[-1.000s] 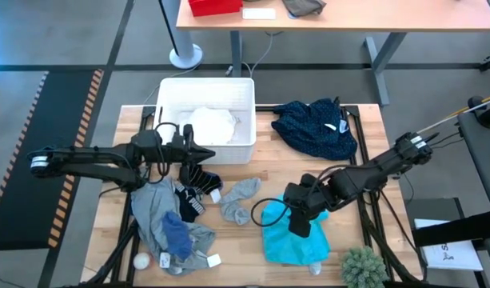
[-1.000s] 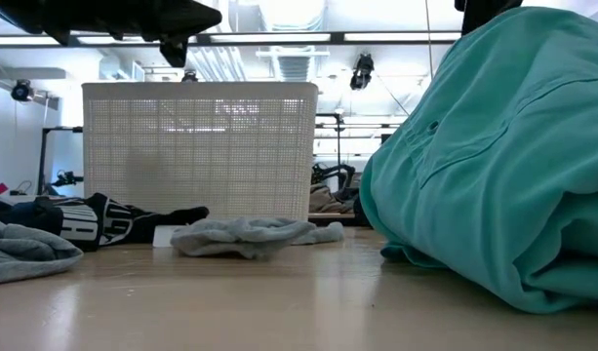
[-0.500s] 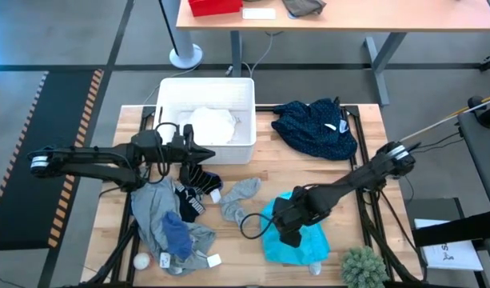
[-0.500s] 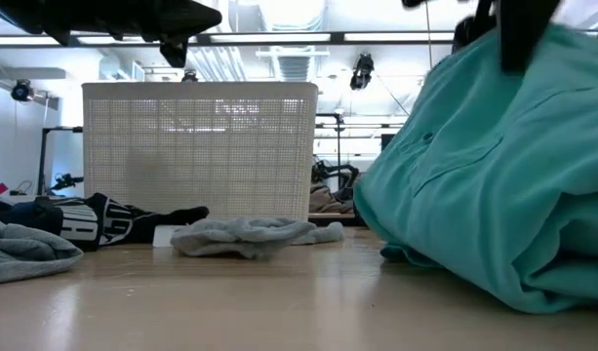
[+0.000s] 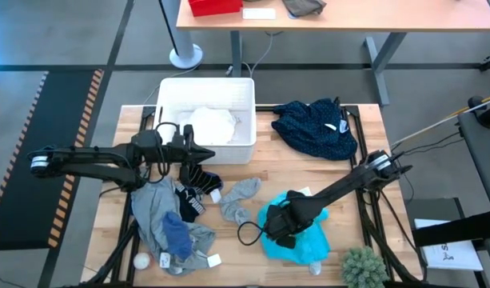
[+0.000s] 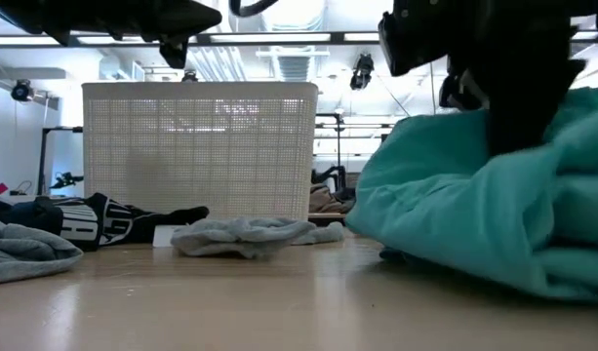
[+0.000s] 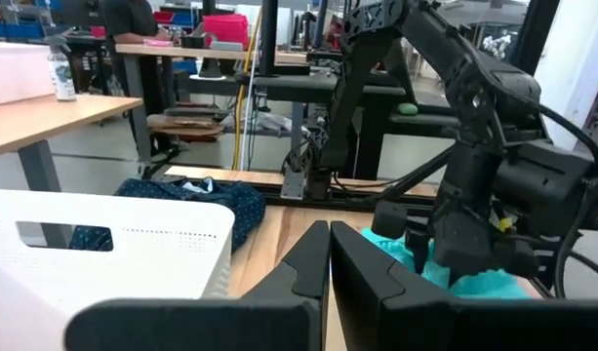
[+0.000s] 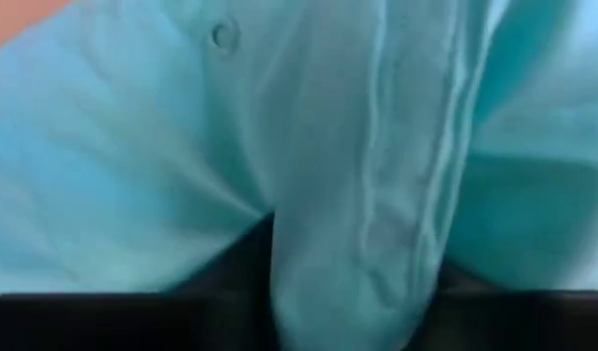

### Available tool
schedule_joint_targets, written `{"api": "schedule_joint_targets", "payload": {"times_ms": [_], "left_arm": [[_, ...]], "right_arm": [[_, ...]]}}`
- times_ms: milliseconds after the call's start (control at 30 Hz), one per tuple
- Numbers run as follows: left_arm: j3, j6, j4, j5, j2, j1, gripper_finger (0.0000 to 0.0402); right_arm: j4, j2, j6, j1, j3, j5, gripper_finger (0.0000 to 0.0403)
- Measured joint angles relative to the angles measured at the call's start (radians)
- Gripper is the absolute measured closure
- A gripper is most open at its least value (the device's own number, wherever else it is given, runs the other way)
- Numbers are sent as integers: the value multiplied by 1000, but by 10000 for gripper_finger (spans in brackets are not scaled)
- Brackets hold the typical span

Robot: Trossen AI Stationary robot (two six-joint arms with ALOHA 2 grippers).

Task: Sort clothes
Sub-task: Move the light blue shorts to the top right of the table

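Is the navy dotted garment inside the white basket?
No, in the high view the navy dotted garment lies on the table to the right of the white basket, which holds only a white garment.

High cam looked straight down on the whole bench, both arms in shot. Low cam sat at bench-top level, faced across toward the white basket and the room behind; the teal garment was very near the lens. Left wrist cam looked level along the bench past its own claw, catching the basket, the navy dotted garment and the right arm. Right wrist cam was pressed close onto teal fabric. All four views shared the teal garment.
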Motion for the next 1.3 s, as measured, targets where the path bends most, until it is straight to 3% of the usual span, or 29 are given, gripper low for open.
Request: {"api": "schedule_joint_targets", "payload": {"times_ms": [33,100,767,1300], "left_arm": [[0,-5,0,0,0,-2,402],[0,-5,1,0,0,-5,402],[0,27,42,-10,80,-5,402],[0,40,90,-9,81,-5,402]], "right_arm": [[1,-4,-6,0,0,14,365],[0,-21,-9,0,0,39,388],[-24,-429,45,-13,0,122,402],[-300,-729,172,-63,0,146,403]]}}
